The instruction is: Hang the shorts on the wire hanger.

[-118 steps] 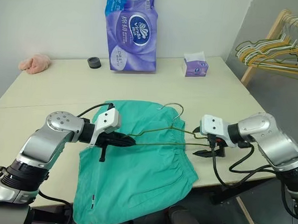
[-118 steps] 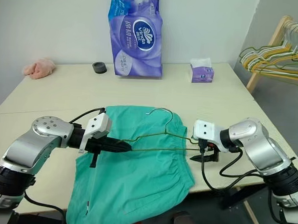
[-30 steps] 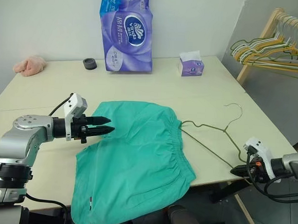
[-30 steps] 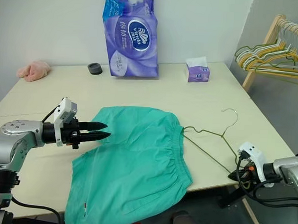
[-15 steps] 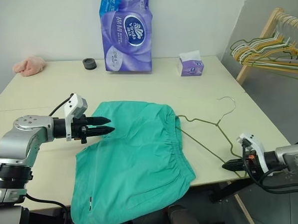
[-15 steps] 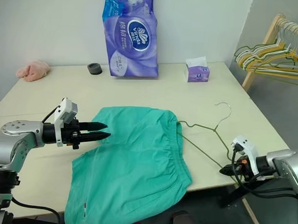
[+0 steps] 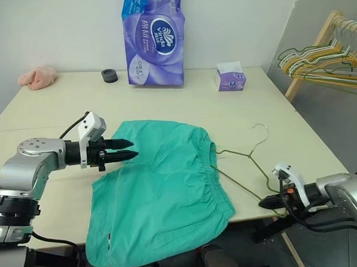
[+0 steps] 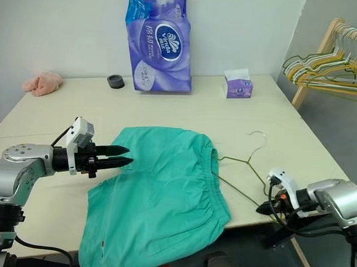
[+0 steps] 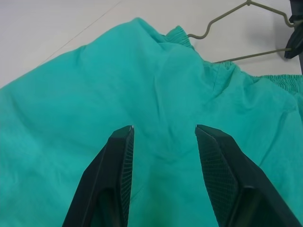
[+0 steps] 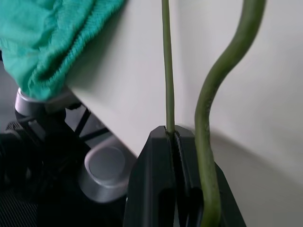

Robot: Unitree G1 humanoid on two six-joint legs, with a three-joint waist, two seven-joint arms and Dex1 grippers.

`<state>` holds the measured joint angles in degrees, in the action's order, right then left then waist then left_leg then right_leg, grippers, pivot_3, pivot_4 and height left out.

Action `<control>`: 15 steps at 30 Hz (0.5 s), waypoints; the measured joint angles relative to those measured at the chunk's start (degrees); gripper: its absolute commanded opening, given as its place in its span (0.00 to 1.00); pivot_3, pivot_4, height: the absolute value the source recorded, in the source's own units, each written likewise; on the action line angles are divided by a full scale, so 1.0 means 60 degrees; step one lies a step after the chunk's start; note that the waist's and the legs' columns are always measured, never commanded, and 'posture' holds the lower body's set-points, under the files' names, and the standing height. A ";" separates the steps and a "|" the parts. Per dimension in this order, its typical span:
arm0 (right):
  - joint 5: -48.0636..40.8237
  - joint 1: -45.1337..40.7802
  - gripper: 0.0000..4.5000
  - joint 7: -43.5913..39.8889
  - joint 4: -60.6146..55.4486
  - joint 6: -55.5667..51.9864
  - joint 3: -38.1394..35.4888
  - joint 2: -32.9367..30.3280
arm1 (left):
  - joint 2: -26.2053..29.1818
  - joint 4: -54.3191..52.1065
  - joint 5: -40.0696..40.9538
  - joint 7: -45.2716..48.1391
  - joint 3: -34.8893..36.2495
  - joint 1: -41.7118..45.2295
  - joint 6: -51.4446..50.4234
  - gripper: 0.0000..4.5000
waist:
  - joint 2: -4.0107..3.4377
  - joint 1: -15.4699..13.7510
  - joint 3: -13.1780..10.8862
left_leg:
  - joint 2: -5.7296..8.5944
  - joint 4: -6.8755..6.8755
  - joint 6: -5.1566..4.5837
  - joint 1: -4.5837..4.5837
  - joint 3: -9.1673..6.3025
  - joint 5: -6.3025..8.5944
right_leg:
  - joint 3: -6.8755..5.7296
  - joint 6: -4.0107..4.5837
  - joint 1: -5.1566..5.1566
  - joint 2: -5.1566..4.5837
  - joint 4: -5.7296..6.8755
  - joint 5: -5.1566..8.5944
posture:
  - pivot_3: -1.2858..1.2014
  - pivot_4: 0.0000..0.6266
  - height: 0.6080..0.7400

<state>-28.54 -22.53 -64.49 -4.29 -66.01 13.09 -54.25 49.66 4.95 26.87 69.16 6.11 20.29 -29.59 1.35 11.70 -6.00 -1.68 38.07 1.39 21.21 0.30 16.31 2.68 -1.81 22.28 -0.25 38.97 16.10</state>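
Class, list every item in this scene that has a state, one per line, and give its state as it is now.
Shorts: flat on the table, one edge hanging off the front, not hung.
Hanger: one end tucked in at the waistband, other end pinched by the right tool.
Left tool: open, empty, over the shorts.
Right tool: shut on the hanger.
Tissue box: open, tissue sticking out.

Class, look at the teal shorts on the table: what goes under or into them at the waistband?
One end of the wire hanger slips in at the waistband of the shorts. How far it reaches is covered by fabric. The right claw pinches its other end.
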 measured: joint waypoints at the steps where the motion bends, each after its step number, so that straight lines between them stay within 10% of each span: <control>1: -0.0004 -0.0187 0.00 0.0102 0.0080 -0.0139 -0.0001 0.0188 | -0.0004 0.0002 -0.0003 -0.0003 -0.0001 0.0001 0.0000 0.48 | 0.0000 -0.0006 0.0000 | -0.0001 0.0001 0.0000 0.0001 -0.0001 0.0000 | -0.0001 0.0000 0.0000 0.0000 -0.0001 0.0000 | 0.44 0.11 1.00; 15: -0.0400 -0.0906 0.00 0.0809 0.0270 -0.1526 -0.0106 0.1559 | -0.0087 0.0010 -0.0007 -0.0177 -0.0006 0.0065 -0.0001 0.48 | 0.0000 -0.0075 0.0000 | 0.0003 0.0007 0.0000 0.0034 -0.0025 0.0000 | -0.0001 0.0001 0.0011 -0.0008 -0.0005 -0.0001 | 0.44 0.11 1.00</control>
<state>-30.93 -27.96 -59.63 -2.67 -75.17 12.46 -44.89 49.14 5.01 26.84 68.10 6.08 20.67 -29.59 1.35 11.25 -6.00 -1.67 38.11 1.39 21.41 0.15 16.31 2.67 -1.80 22.35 -0.29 38.94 16.09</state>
